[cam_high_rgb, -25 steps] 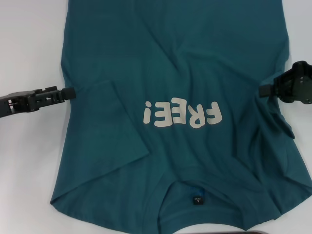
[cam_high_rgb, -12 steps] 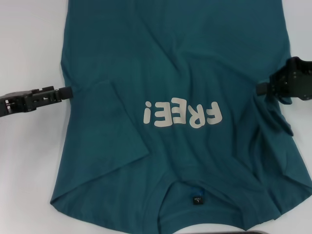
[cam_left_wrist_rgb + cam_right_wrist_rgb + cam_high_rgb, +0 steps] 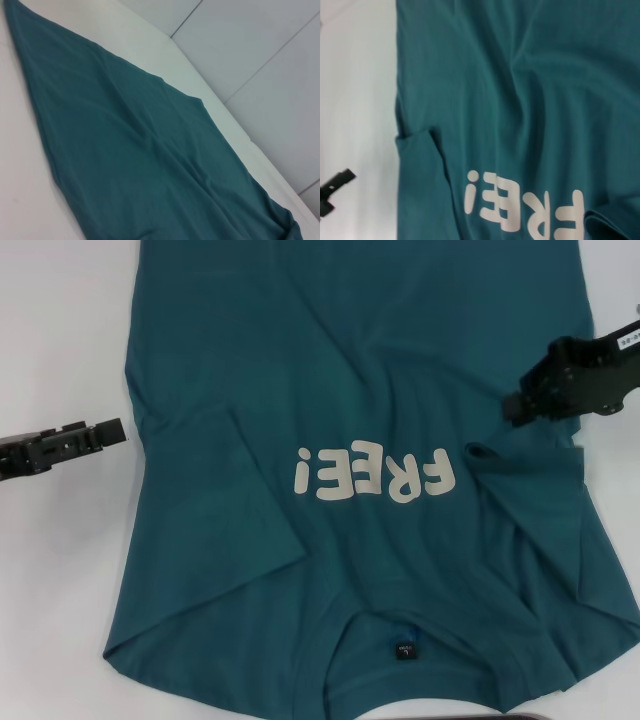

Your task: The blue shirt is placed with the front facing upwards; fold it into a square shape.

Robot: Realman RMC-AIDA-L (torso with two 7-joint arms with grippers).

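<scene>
While both sleeves of the blue shirt (image 3: 350, 440) lie folded inward, the body is unfolded; left gripper (image 3: 112, 432) sits off-cloth at the worktop's (image 3: 60, 340) left edge, right gripper (image 3: 515, 406) over the cloth; whether either's fingers are open, I cannot tell.

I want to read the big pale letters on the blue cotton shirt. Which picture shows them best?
The head view: the whole pale "FREE!" lettering shows. The right wrist view cuts it off; the left wrist view shows only plain cloth.

Bare worktop (image 3: 60, 340) left of shirt (image 3: 350, 360): open passage. Left tool (image 3: 112, 431) sits there, just off the side edge. Right tool (image 3: 512, 408) over shirt's right side.
</scene>
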